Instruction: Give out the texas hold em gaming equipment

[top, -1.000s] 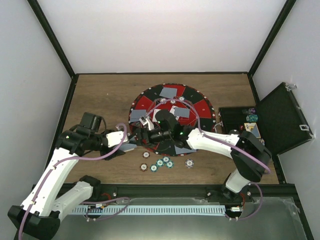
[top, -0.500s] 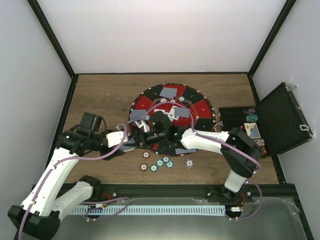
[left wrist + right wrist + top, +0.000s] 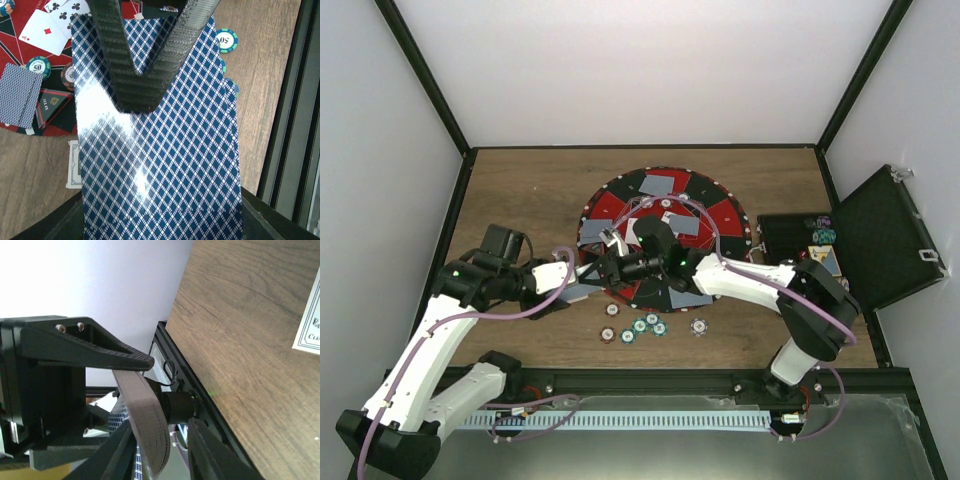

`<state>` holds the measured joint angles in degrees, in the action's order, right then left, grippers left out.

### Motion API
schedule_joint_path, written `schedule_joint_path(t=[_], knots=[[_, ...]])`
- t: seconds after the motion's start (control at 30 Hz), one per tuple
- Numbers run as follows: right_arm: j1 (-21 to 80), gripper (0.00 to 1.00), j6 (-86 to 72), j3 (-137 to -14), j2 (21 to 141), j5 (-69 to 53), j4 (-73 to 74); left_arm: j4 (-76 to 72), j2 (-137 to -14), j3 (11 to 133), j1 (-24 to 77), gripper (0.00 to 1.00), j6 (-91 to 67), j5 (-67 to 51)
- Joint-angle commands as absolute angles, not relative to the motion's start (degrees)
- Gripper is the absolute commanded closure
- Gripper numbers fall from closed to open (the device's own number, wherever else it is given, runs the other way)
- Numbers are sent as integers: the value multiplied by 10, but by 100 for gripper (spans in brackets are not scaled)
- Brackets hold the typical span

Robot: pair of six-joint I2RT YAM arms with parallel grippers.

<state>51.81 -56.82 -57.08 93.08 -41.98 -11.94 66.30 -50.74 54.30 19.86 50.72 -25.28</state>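
Round mat (image 3: 725, 215) lies mid-table (image 3: 520, 200), nearer the far edge, with several grey-blue cards (image 3: 660, 185) backs up on it. Left gripper (image 3: 562, 291) and right gripper (image 3: 604, 266) meet at the mat's left rim, with a grey-blue card stack (image 3: 577, 293) at the left one. Striped chips (image 3: 640, 325) cluster by the table's near edge. Open black case (image 3: 885, 240) stands at the right edge.

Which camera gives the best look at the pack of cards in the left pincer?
The left wrist view: the pack of cards fills the picture, blue diamond back plain, clamped in the left pincer. The top view shows only a small grey sliver of it between the arms. The right wrist view shows just its bent edge.
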Motion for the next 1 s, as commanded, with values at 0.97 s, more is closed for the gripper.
schedule_joint_path(t=[0.97], knots=[[234,99,-402,-539,813,-426,100,586,-544,466,194,91,513,-210]])
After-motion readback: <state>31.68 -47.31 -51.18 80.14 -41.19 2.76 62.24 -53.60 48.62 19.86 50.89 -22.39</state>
